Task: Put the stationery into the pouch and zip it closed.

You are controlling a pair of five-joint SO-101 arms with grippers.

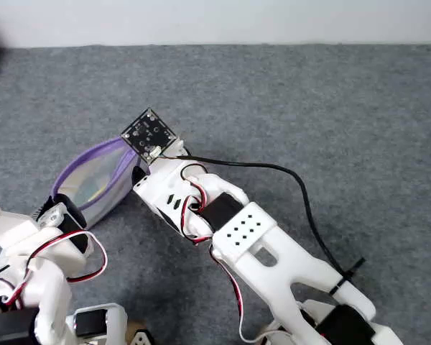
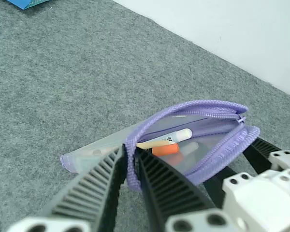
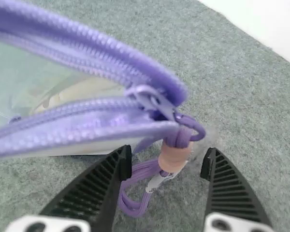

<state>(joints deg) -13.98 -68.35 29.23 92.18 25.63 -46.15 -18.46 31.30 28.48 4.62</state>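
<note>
Clear plastic pouch with purple zipper [image 1: 93, 180] lies left of centre on the grey surface [image 1: 330, 108], unzipped, stationery [image 2: 165, 149] inside; left gripper [image 2: 130, 152] clamps one rim end, right gripper [image 3: 167, 153] stands open astride the purple pull cord [image 3: 174, 159] at the opposite end.

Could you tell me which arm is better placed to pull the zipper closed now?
Right: the right gripper is open astride the zipper pull, while the left gripper is shut on the pouch, anchoring it.

White plastic arms [image 1: 273, 251], ribbed black hands [image 2: 130, 151], red and black cables [image 1: 93, 267].
</note>
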